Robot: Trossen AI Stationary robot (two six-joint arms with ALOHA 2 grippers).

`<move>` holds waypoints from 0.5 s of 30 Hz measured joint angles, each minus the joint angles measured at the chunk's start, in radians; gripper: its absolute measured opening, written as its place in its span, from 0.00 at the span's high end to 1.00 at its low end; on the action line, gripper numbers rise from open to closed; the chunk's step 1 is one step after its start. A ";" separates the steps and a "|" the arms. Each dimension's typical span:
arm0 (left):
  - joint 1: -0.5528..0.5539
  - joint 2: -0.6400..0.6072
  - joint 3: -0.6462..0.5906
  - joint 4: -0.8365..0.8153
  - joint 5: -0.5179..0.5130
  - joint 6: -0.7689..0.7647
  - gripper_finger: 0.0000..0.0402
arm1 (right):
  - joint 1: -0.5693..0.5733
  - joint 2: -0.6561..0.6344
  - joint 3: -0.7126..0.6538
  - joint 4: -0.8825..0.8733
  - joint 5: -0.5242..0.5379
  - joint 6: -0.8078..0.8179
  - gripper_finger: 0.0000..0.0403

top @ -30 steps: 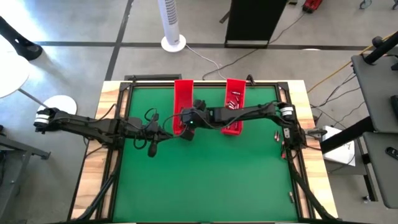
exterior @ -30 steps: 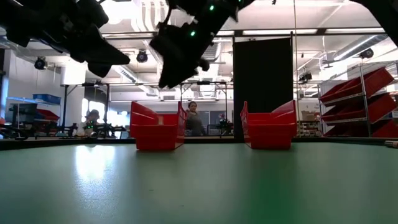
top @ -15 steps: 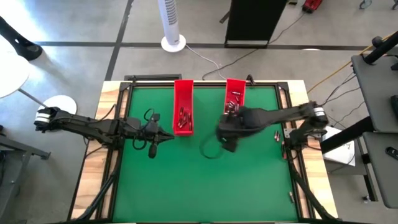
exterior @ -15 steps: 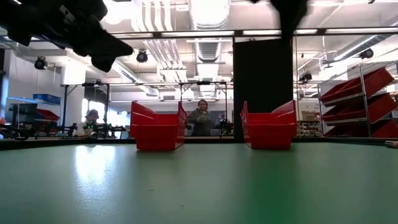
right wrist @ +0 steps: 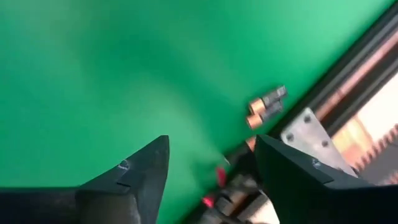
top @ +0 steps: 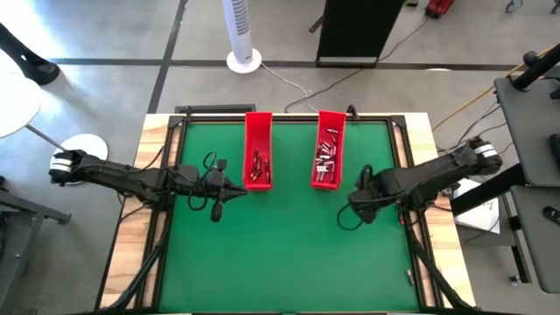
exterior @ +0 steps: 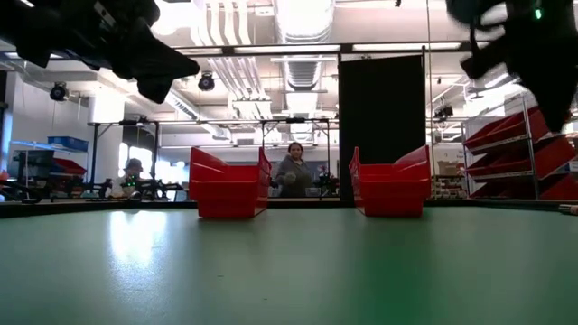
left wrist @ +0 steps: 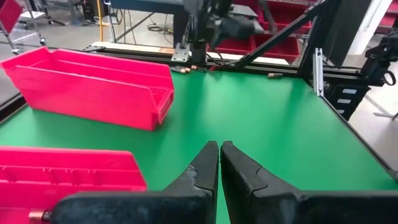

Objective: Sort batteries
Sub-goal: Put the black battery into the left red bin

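Batteries (right wrist: 266,104) lie on the green tabletop (top: 289,245) by its right edge, ahead of the right pincer (right wrist: 211,163), whose fingers are spread and empty. Left pincer (left wrist: 219,163) hangs pressed together beside the left red tray (top: 257,149).

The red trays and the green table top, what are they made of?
The trays look like shiny moulded plastic: thin smooth walls with a soft gloss. The table top looks like a matte green mat, maybe rubber or felt; it shows a bright glare only from low down.

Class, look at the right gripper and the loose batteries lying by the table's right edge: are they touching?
Apart. In the right wrist view the right gripper hangs open, with bare green mat between its fingers and the loose batteries.
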 joint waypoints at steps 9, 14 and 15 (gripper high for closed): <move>-0.001 0.010 0.000 0.037 -0.001 0.009 1.00 | -0.239 -0.032 -0.193 0.007 -0.115 -0.372 0.19; -0.001 0.015 0.000 0.029 -0.001 0.009 1.00 | -0.342 -0.004 -0.216 0.007 -0.096 -0.646 0.12; -0.001 0.015 0.000 0.029 -0.001 0.009 1.00 | -0.360 0.004 -0.219 0.008 -0.090 -0.695 0.12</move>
